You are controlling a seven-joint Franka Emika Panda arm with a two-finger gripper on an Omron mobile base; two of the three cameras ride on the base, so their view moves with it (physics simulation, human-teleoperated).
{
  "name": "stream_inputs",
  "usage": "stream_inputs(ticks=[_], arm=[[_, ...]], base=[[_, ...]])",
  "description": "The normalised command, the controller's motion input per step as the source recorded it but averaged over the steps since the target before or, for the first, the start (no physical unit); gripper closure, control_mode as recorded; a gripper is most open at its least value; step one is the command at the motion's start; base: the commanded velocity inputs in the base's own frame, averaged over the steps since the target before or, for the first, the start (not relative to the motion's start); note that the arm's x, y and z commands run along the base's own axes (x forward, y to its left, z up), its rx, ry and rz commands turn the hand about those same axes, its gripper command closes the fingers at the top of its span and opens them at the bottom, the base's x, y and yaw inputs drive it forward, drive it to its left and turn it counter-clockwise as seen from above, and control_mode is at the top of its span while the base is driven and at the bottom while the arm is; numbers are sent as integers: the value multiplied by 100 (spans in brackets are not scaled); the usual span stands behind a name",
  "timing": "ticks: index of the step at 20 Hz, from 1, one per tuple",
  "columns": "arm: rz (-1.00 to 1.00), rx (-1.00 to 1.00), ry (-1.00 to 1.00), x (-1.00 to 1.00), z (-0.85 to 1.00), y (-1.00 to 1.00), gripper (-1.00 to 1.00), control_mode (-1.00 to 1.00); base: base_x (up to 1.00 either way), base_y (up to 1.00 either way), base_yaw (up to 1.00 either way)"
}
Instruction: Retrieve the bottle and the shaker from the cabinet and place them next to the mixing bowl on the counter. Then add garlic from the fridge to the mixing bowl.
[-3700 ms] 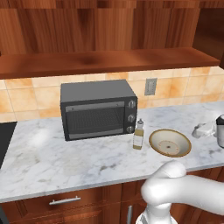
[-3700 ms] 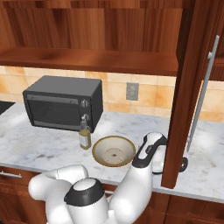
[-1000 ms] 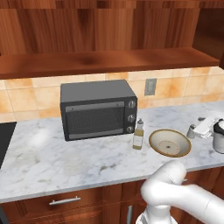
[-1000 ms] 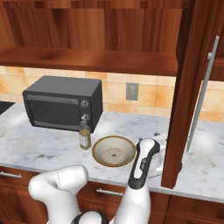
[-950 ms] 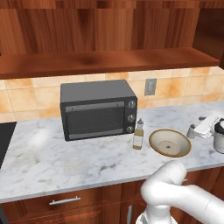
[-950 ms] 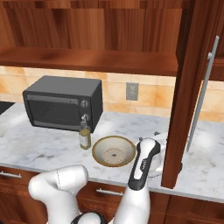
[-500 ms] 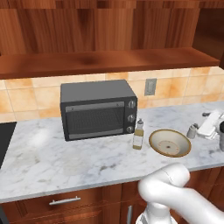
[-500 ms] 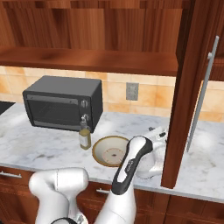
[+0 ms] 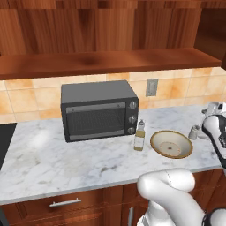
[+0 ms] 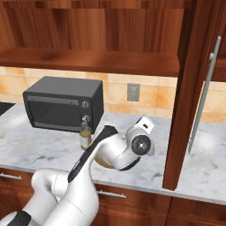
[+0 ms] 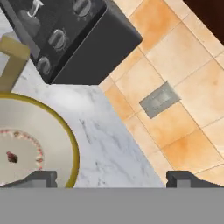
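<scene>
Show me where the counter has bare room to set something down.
Widest bare counter: left and front of the oven. A narrower strip lies in front of the bottle and bowl. Crowded: bottle, bowl and shaker stand close together, right of the oven.

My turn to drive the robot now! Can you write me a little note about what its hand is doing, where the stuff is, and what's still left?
Gripper: open, holding nothing, raised over the counter just right of the mixing bowl.
Bottle: standing on the counter, close to the bowl's left, in front of the toaster oven.
Shaker: standing on the counter, close to the bowl's right.
Done: bottle and shaker are both out and set beside the bowl.
Left: fetch garlic from the fridge and put it in the bowl; no garlic is in it yet.
</scene>
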Motion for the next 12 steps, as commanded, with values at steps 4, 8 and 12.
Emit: stream_inputs(ticks=[4, 8, 12], arm=[[-1, -55, 13, -4, 54, 49, -100, -100], [2, -50, 12, -16, 45, 43, -100, -100], [14, -46, 11, -34, 13, 51, -100, -100]], base=[[0, 0, 0], [0, 0, 0], [0, 0, 0]])
